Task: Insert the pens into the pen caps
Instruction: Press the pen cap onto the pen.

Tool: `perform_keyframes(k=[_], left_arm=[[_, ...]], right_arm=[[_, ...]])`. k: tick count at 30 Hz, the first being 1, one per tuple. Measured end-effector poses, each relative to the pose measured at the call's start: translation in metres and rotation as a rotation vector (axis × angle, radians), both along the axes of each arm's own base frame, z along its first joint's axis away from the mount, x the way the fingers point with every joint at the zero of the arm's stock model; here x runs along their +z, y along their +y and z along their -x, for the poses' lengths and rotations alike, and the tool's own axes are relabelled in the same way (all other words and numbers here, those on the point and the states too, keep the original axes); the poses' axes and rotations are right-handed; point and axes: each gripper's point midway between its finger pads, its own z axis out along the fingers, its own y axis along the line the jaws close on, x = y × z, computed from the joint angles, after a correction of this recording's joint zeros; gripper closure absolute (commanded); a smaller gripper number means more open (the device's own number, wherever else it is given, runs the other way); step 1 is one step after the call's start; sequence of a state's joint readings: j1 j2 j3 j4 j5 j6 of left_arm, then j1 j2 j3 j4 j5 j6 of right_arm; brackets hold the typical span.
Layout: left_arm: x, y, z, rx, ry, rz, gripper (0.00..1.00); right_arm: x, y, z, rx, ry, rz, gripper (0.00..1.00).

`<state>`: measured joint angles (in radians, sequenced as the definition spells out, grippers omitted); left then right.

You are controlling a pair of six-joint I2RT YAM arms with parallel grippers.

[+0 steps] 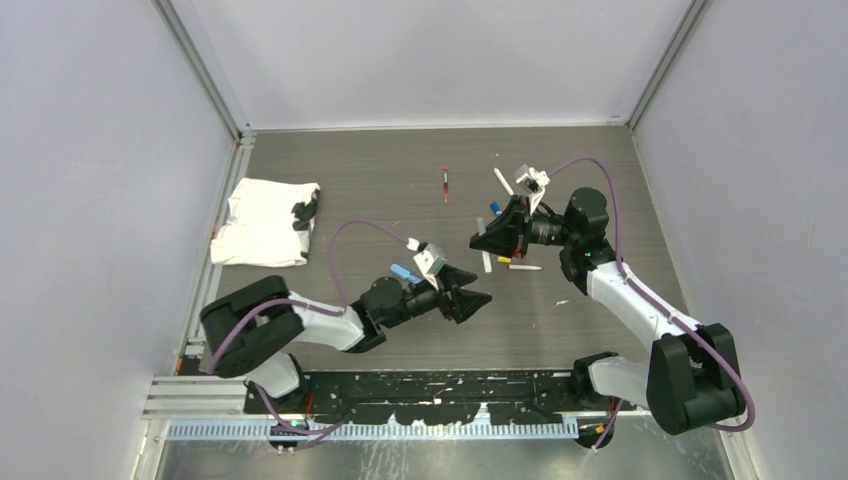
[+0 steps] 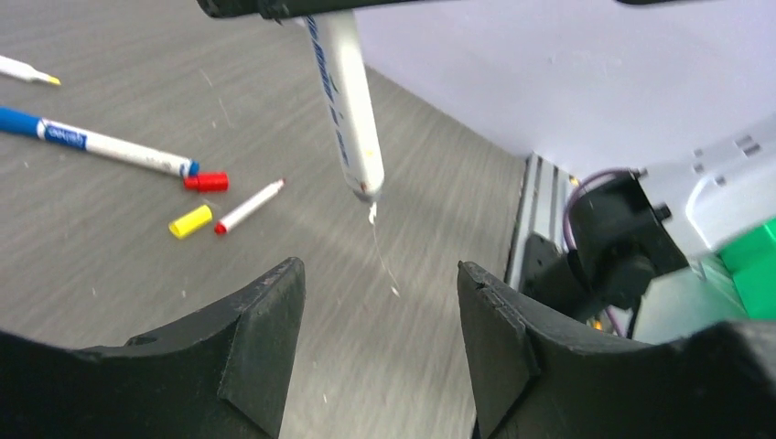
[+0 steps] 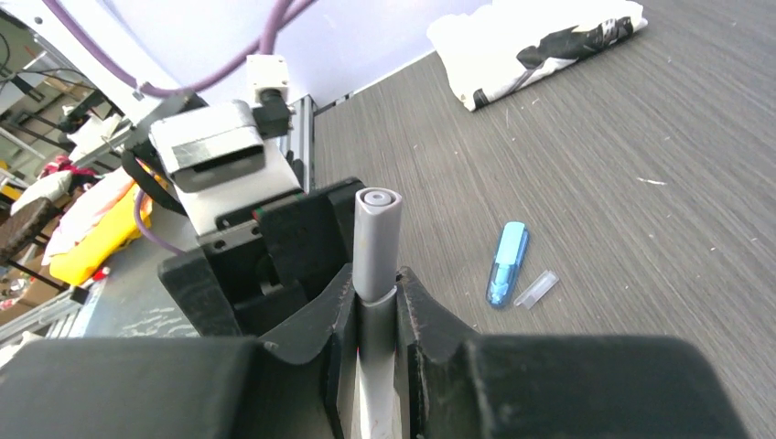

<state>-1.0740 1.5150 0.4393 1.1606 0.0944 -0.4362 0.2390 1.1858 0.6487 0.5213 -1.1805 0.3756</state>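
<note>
Holding is done by the right end effector (image 3: 375, 285), closed on a white pen (image 2: 346, 110) whose long axis is tilted tip-down ahead of the left end effector (image 2: 380, 274), whose jaws are parted and empty. A red cap (image 2: 206, 182) and a yellow cap (image 2: 190, 221) are seen on the surface (image 2: 91, 265) beyond.

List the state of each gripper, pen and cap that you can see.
left gripper, open, empty
right gripper, shut on the held pen
red pen, lying loose, uncapped
blue pen, lying loose
red cap, lying loose
yellow cap, lying loose
</note>
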Motion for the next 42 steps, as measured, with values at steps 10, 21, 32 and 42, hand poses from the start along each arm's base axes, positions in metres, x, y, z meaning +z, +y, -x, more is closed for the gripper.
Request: perform_keyframes(k=[10,21,32,42], left_arm=[[0.031,-0.026,-0.024,0.050,-0.037,0.141,0.51],[0.039,-0.026,-0.033,0.067,-0.014,0.172,0.66],[0.047,-0.034,-0.040,0.066,-0.008,0.198,0.99],[0.030,-0.029,-0.038,0.052,-0.094,0.123,0.99]], right_arm=[[0.008,0.001,0.000,-0.006,-0.019,-0.028,0.99],[0.004,0.000,0.007,0.019,-0.054,-0.024,0.99],[0.002,0.000,0.009,0.032,-0.070,-0.020,0.98],[-0.010,-0.002,0.016,0.066,-0.092,0.031,0.51]])
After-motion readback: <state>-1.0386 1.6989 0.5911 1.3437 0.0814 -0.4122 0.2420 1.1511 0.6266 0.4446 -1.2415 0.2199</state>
